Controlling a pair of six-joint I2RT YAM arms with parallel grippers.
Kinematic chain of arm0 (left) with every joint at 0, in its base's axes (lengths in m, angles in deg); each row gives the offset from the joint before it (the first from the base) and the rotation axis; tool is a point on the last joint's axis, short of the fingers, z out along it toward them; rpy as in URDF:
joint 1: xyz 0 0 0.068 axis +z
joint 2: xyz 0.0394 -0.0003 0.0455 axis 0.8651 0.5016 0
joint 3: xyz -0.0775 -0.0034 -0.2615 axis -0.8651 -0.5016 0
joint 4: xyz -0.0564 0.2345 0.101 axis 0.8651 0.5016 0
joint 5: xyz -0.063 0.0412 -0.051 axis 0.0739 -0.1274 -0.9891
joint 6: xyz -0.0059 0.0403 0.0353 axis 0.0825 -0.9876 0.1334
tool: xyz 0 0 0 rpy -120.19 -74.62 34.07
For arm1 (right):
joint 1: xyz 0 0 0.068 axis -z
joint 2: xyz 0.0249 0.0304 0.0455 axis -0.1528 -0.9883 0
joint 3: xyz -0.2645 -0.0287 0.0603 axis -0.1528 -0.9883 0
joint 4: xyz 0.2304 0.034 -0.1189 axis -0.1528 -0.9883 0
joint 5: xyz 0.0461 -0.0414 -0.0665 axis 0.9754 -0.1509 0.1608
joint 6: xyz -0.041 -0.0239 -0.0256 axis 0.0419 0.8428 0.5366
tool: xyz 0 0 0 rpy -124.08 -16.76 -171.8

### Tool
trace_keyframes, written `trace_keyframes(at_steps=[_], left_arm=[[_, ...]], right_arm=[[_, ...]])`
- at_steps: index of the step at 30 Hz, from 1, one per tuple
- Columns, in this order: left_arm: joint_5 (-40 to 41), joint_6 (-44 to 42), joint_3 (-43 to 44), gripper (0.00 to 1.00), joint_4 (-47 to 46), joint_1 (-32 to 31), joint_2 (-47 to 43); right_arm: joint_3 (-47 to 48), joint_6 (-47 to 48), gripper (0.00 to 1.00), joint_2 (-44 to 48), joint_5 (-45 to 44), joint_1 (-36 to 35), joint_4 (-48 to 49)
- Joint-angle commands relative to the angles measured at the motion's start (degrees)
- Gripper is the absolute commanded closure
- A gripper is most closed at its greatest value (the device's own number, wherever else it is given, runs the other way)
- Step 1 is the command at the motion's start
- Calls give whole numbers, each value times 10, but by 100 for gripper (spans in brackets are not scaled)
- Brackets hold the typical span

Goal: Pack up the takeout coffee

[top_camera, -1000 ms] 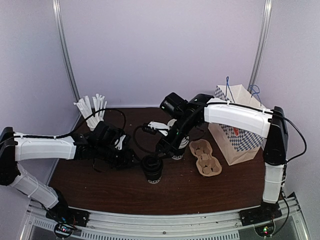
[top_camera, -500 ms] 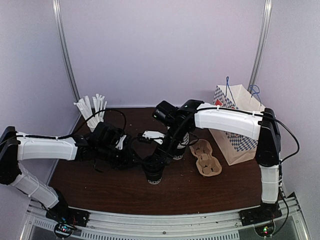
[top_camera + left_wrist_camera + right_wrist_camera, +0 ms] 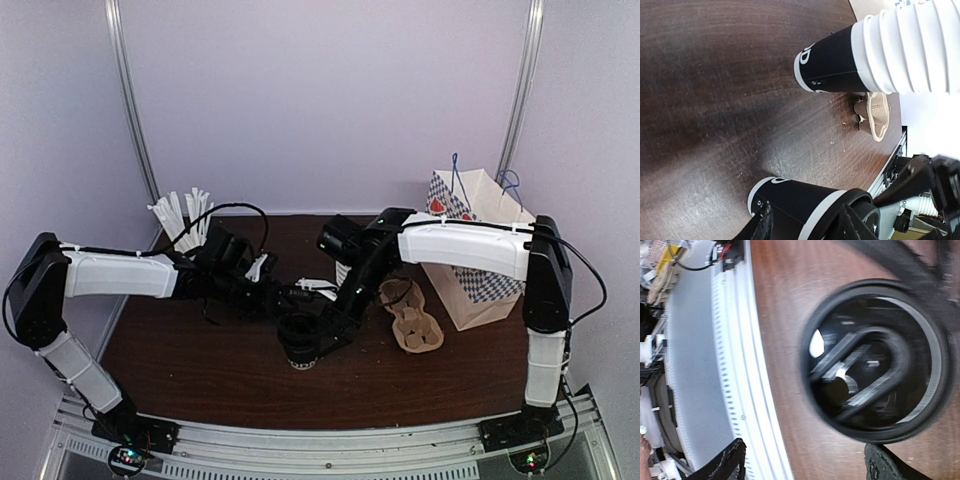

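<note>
The takeout coffee (image 3: 298, 354) stands near the table's middle, a black-and-white cup under a black dome lid (image 3: 875, 360). In the left wrist view its black body (image 3: 800, 205) lies between my two fingers, which are part open. The left gripper (image 3: 284, 304) (image 3: 806, 223) reaches it from the left and is about half open. My right gripper (image 3: 322, 326) (image 3: 807, 461) hangs near the lid, open wide. The lid shows beyond the right finger and nothing is held. From above, both grippers hide most of the cup.
A stack of lidless cups (image 3: 880, 55) stands just behind the coffee. A pulp cup carrier (image 3: 410, 320) lies to the right, with a checked paper bag (image 3: 470, 255) beyond it. A cup of white sticks (image 3: 185, 220) stands back left. The white rail (image 3: 705, 365) marks the near edge.
The right arm moved its gripper a little toward the near edge, close to the coffee's lid. The left arm pushed right and closed in on the cup's side.
</note>
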Motion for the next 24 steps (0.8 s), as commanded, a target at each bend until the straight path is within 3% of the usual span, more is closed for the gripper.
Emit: trace_keyframes(at_steps=[1, 13, 18, 24], left_arm=[[-4, -35, 20, 53, 35, -2, 22], [18, -103, 64, 37, 89, -1, -52], [46, -111, 61, 35, 126, -2, -92], [7, -65, 7, 35, 107, -2, -117]], right_arm=[[-25, -17, 20, 46, 63, -5, 19], [-73, -64, 32, 68, -5, 4, 69], [-69, -73, 38, 56, -14, 12, 82], [-64, -92, 49, 47, -11, 31, 95]])
